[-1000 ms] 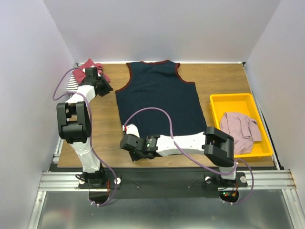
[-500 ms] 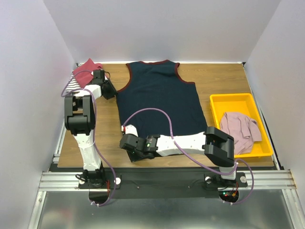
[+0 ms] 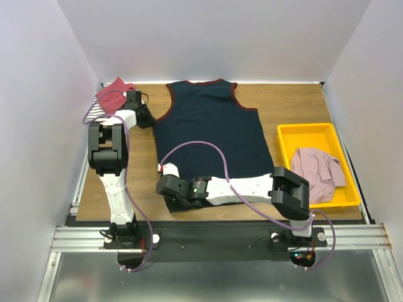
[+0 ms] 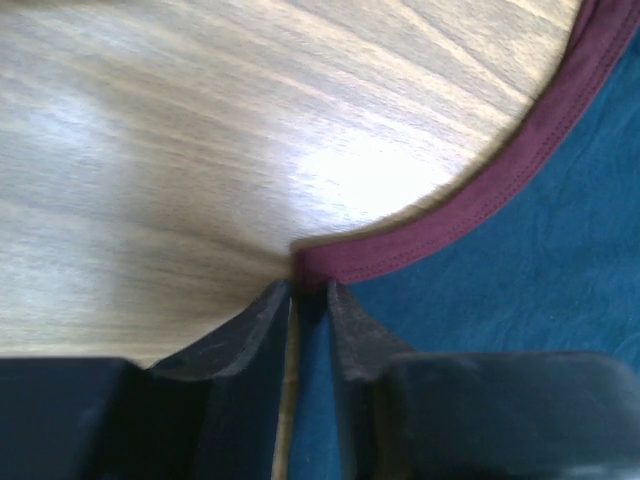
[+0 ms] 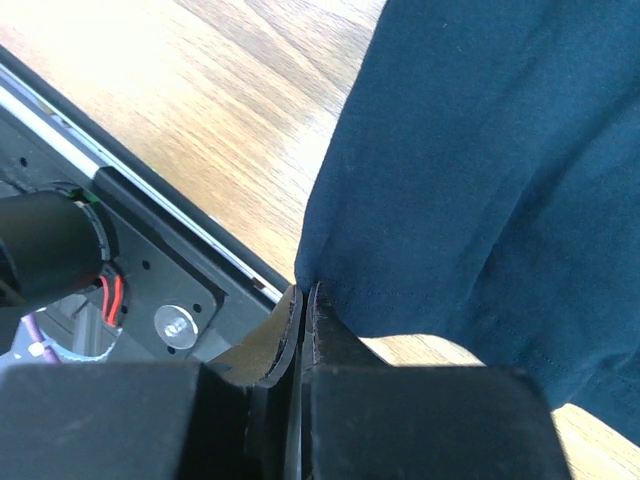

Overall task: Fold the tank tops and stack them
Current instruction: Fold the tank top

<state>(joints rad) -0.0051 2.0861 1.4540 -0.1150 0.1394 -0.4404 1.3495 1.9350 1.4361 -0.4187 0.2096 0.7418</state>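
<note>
The navy tank top (image 3: pixel 211 129) lies spread flat on the table (image 3: pixel 289 104), just to the left of the yellow tray (image 3: pixel 286 135). Its neck is on the side far from the arm bases and its hem on the near side.

The right gripper (image 3: pixel 162 189) sits at the hem corner farthest from the tray. In the wrist view its jaws are pressed together on that corner of dark cloth (image 5: pixel 480 150), which runs straight into the closed tips (image 5: pixel 305 295).

The left gripper (image 3: pixel 146 117) is at the bottom of the armhole on the side away from the tray. In its wrist view the fingers (image 4: pixel 262 325) stand narrow on either side of the point where the maroon trim (image 4: pixel 500 185) meets the side edge. A strip of cloth (image 4: pixel 520 300) lies in the gap. I cannot tell whether the jaws are pinching it or only closing around it (image 4: pixel 308 290).

A pink tank top (image 3: pixel 318 170) lies crumpled inside the tray, towards its near end. A red tank top (image 3: pixel 113 88) and a striped tank top (image 3: pixel 93 113) lie at the far corner of the table, well away from the tray and beyond the navy one.
</note>
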